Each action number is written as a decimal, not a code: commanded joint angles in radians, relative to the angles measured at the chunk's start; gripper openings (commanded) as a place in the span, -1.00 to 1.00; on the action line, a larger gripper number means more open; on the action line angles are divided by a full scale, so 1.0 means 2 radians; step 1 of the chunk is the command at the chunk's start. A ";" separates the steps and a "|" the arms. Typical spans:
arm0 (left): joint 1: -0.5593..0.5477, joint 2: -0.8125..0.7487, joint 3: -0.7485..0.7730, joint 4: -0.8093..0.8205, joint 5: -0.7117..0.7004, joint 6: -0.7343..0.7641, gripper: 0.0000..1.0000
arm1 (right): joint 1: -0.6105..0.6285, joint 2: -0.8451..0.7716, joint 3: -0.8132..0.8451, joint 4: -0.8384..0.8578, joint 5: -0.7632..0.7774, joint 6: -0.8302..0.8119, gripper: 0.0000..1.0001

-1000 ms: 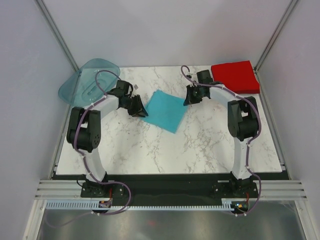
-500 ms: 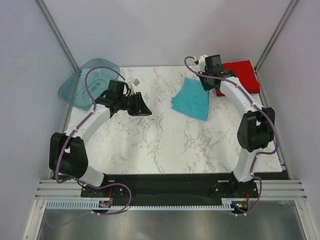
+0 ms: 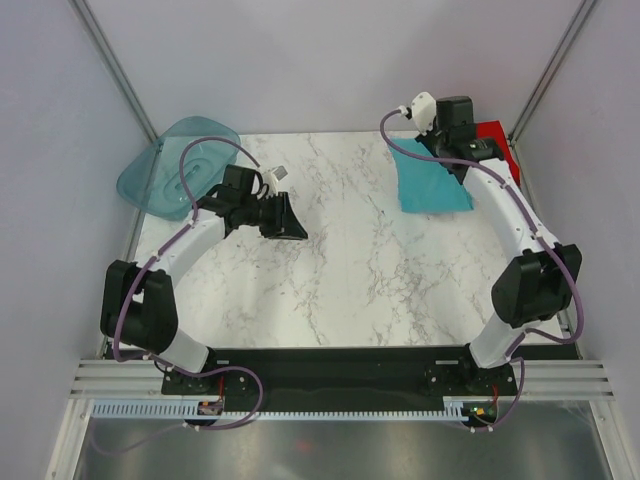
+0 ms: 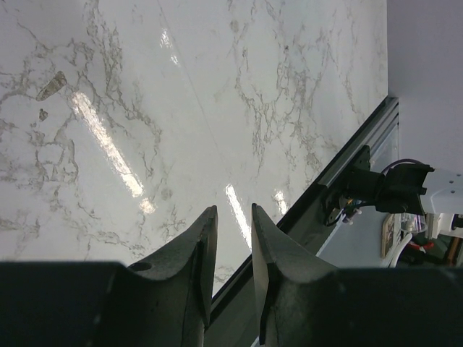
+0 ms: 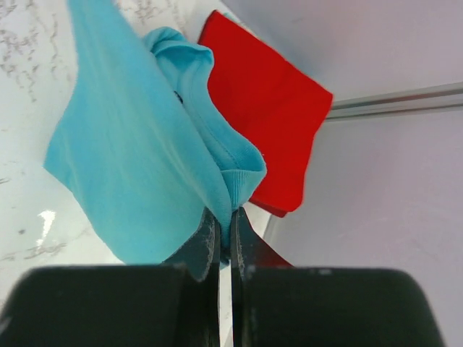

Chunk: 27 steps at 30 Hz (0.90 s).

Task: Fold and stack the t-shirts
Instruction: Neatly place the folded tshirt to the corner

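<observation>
Right gripper [image 5: 225, 217] is clenched on the bunched edge of the teal t-shirt [image 5: 137, 152], with the pinch at a hem fold so the layers hang together. In the top view that shirt sits at upper right, draped under the wrist. I can't tell whether its trailing edge touches the marble table [image 3: 350, 280]. The red t-shirt [image 5: 268, 123] lies as a folded square in the far right corner. It's just beside the teal one and mostly hidden by the arm from above. My read is that teal is held there for stacking on red, and it isn't on top yet. Left gripper [image 4: 231, 217] hovers over bare marble left of centre. Its fingers are nearly together with a thin slit between them and nothing gripped. I'd guess it's parked out of the right arm's way. The translucent teal tray [image 3: 165, 165] is at upper left, well apart from both shirts. Risk on the drop: teal looks loosely bunched, so it could land crooked or nudge the red square.
</observation>
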 commanded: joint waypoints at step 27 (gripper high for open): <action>-0.005 -0.001 -0.004 0.008 0.019 0.027 -0.35 | -0.127 0.156 0.306 -0.080 -0.079 0.060 -1.00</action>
